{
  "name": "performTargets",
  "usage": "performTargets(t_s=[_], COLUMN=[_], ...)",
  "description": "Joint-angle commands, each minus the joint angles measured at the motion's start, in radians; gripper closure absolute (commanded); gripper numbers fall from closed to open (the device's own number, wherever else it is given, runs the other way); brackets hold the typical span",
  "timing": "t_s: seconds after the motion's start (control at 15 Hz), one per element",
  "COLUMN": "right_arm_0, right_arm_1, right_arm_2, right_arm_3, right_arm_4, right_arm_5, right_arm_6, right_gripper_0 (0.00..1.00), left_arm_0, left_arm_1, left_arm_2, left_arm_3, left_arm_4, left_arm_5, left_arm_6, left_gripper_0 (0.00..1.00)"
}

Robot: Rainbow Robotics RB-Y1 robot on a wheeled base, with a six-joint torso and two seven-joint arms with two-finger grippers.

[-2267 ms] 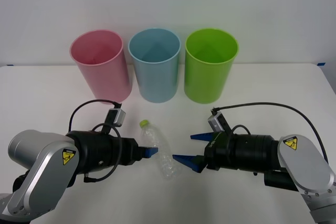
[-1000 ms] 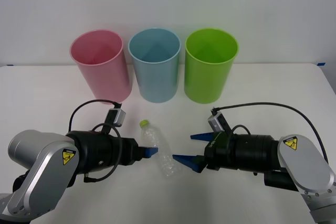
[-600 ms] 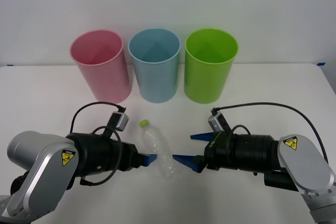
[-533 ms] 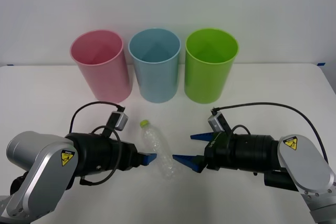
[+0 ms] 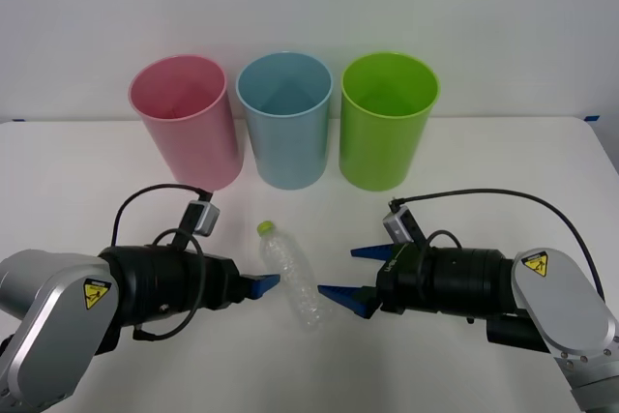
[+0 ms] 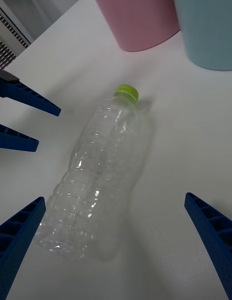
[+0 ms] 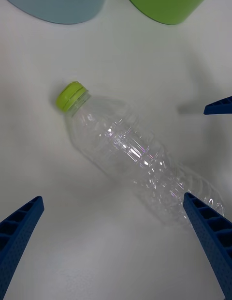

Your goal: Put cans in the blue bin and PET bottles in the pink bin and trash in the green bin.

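A clear crinkled PET bottle [image 5: 292, 280] with a yellow-green cap [image 5: 264, 228] lies on the white table [image 5: 77, 181], cap toward the bins. At the back stand the pink bin [image 5: 185, 121], the blue bin [image 5: 286, 121] and the green bin [image 5: 386, 121] in a row. My left gripper [image 5: 259, 284] is open just left of the bottle, not touching it. On the bottle's other side my right gripper [image 5: 350, 274] is open, a short gap from it. The left wrist view shows the bottle [image 7: 140, 155] lying ahead of my open fingers [image 7: 19, 232]. In the right wrist view the bottle [image 6: 101, 184] lies between my open fingers [image 6: 208, 227].
A white wall rises behind the bins. Bare table stretches on both sides of the arms and between the bottle and the bins. A small blue tape mark [image 5: 592, 118] sits at the far right table edge.
My left arm has drawn back to the left and a little lower, so its fingertip is farther from the bottle. The right arm and the bottle have not moved.
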Motion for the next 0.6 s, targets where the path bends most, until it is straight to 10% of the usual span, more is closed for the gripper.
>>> performTargets(t_s=[0.07,0.6], right_arm_0=[0.0,0.0], right_arm_1=[0.0,0.0], right_arm_2=[0.0,0.0], right_arm_3=[0.0,0.0], right_arm_4=[0.0,0.0], right_arm_5=[0.0,0.0], right_arm_6=[0.0,0.0], right_gripper_0=[0.0,0.0], left_arm_0=[0.019,0.078], left_arm_1=[0.046,0.132], left_arm_2=[0.027,0.167], left_arm_3=[-0.001,-0.001], left_arm_4=[0.073,0.215], left_arm_5=[0.02,0.016], left_arm_6=[-0.057,-0.28], left_gripper_0=[0.0,0.0])
